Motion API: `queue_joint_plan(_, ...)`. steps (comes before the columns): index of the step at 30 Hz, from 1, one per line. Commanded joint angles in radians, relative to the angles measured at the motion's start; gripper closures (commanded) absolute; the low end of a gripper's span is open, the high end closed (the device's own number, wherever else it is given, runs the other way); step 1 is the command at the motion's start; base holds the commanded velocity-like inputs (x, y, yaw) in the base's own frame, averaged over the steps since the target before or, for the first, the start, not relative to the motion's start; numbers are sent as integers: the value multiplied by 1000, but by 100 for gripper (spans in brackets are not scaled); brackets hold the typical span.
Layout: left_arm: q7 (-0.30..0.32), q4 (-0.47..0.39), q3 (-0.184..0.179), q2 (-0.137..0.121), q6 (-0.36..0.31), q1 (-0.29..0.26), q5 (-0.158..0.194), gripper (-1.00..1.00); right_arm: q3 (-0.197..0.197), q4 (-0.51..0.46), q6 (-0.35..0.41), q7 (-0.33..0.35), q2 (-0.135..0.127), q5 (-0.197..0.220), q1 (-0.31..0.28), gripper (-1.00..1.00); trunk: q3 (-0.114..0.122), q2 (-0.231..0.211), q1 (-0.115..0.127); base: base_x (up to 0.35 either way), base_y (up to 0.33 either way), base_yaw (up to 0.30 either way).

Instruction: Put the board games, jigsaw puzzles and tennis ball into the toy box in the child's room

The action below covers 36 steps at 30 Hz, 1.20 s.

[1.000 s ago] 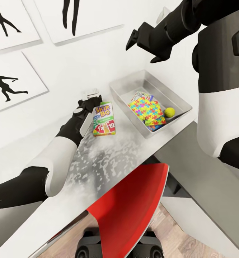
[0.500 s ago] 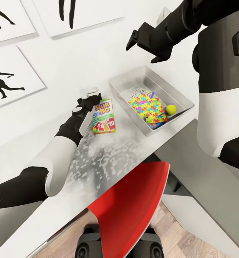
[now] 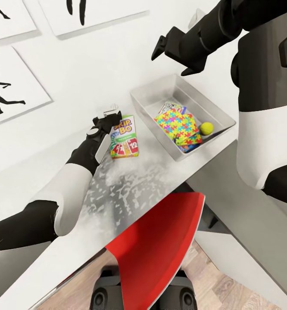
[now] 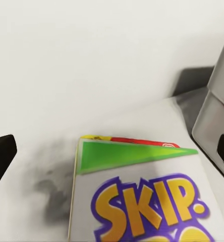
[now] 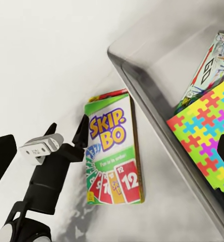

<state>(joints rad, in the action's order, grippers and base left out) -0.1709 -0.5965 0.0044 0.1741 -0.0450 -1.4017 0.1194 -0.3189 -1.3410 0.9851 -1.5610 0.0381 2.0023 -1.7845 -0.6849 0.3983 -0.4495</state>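
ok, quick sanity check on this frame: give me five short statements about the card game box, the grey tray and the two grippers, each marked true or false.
1. The green Skip-Bo card game box lies flat on the pale grey table top, outside the wide pale grey toy box. True.
2. The small yellow-green tennis ball sits on the table beside the toy box. False: it lies inside it.
3. The multicoloured jigsaw puzzle sheets lie in the toy box. True.
4. The right gripper is clamped on the Skip-Bo box. False: it hangs open above the toy box, holding nothing.
5. The left gripper is at the Skip-Bo box's far end, fingers open. True.
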Motion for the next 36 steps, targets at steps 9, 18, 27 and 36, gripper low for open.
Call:
queue_joint_plan(9, -2, -3, 2, 0, 9, 0, 7, -100, 1, 0, 12, -10, -1, 9, -1, -100, -16, 2, 0, 0, 0, 0)
queue_joint_plan(18, -2, -2, -6, 0, 55, 0, 6, -100, 1, 1, 13, -10, 3, 9, -3, -100, -31, 2, 0, 0, 0, 0)
queue_joint_plan(27, -3, -2, -7, 0, 64, -5, 9, -100, 1, 1, 13, -10, 4, 9, -4, -100, -46, 2, 0, 0, 0, 0)
queue_joint_plan(36, -4, 5, 0, 0, 56, -45, 14, -100, 1, 0, 13, -10, 4, 9, -4, -100, -61, 2, 0, 0, 0, 0)
